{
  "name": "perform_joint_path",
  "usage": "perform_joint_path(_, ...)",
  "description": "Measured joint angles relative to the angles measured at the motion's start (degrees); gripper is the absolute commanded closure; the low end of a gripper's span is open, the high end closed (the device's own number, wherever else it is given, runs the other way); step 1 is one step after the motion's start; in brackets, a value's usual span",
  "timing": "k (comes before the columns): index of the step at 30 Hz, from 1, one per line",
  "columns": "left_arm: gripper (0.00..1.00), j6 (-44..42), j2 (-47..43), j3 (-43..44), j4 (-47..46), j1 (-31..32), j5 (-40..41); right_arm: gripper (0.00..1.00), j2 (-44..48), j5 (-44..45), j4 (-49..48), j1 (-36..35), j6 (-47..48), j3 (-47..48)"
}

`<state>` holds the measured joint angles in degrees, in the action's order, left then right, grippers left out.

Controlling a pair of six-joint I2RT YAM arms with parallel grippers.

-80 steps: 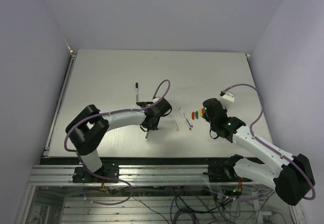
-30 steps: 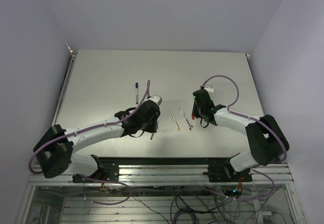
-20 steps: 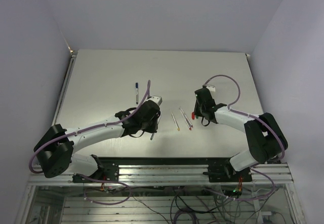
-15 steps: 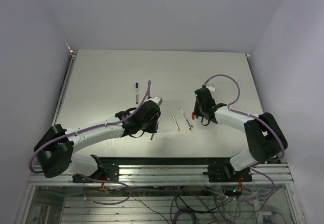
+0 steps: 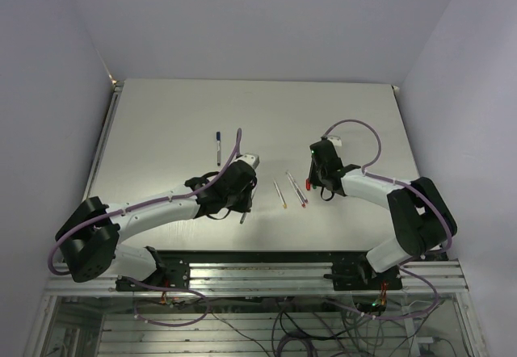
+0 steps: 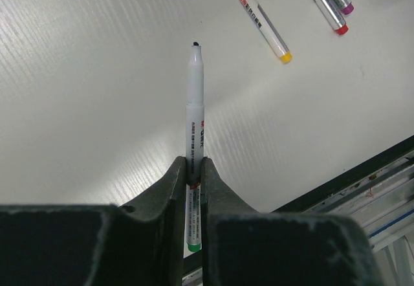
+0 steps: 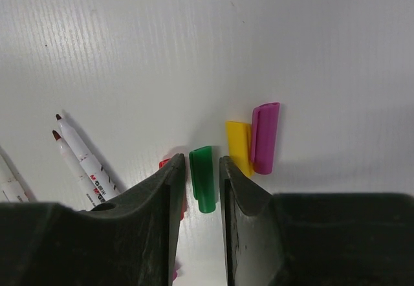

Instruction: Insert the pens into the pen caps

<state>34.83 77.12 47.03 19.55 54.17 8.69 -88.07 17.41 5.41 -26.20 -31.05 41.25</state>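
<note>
Between the jaws of the right claw (image 7: 199, 167), set narrow, lies the green cap (image 7: 203, 181).

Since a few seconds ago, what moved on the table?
The right gripper slid left over the caps and now straddles the green cap. The left gripper still holds the green pen, though its elbow swung out left. The three loose pens and the blue pen stayed put.
</note>
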Motion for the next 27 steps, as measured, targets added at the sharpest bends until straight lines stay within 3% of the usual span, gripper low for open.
perform_joint_path(27,0.93,0.00,0.68,0.00,-0.02,0.00,0.00,0.74,-2.34,0.02,-1.79,0.11,-1.38,0.02)
